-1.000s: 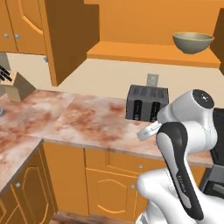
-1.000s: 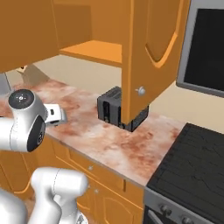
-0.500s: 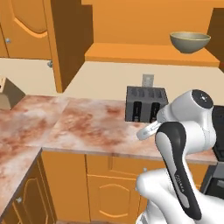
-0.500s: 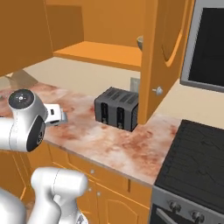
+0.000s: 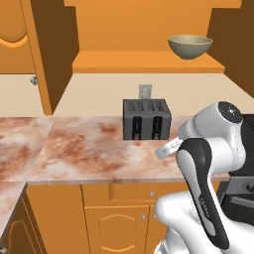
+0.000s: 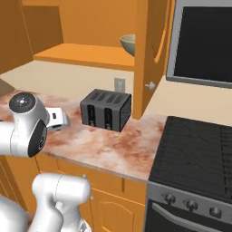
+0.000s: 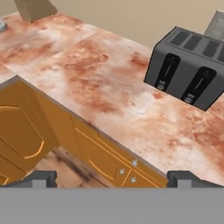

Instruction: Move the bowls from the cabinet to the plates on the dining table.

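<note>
1. We are at the approach step: the cabinet (image 5: 49, 59) is open, and one bowl (image 5: 190, 46) sits on its shelf above the toaster (image 5: 147, 119).
2. Our end effector (image 7: 111, 177) is wide and empty, low over the bench (image 7: 109, 83).
3. Next we judge a lift toward the bowl's rim is needed.

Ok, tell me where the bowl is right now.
The bowl sits on the open cabinet's shelf, toward its right end in the left base view, up and to the right of the toaster on the counter.
</note>
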Robot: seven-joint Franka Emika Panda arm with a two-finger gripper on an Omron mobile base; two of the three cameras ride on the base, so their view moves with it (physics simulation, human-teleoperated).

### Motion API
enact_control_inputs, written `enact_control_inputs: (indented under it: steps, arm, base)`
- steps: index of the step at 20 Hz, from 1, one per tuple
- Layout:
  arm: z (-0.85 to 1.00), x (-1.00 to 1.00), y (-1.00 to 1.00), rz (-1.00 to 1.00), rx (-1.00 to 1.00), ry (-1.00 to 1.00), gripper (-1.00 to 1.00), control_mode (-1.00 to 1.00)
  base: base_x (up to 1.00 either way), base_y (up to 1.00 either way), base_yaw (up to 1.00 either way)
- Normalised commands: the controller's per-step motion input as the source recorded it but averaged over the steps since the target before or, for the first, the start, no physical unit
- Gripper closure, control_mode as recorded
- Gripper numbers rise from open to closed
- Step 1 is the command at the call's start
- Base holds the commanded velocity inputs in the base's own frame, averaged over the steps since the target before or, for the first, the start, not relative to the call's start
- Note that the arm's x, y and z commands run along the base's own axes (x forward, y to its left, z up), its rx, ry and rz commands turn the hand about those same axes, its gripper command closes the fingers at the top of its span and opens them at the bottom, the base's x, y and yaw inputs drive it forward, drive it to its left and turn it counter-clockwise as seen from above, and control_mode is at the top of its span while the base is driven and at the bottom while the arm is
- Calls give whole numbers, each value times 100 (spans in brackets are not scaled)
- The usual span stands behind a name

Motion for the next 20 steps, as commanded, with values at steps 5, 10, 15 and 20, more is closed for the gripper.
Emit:
enact_control_inputs:
  steps: [5, 10, 15, 20]
  arm:
    - [0, 0, 0, 0, 0, 0, -100, 100]
    - [0, 0, 0, 0, 0, 0, -100, 100]
    - [0, 0, 0, 0, 0, 0, -100, 100]
    - [0, 0, 0, 0, 0, 0, -100, 100]
  base:
    - [10, 0, -20]
    - [41, 0, -12]
    - [34, 0, -10]
    - [2, 0, -7]
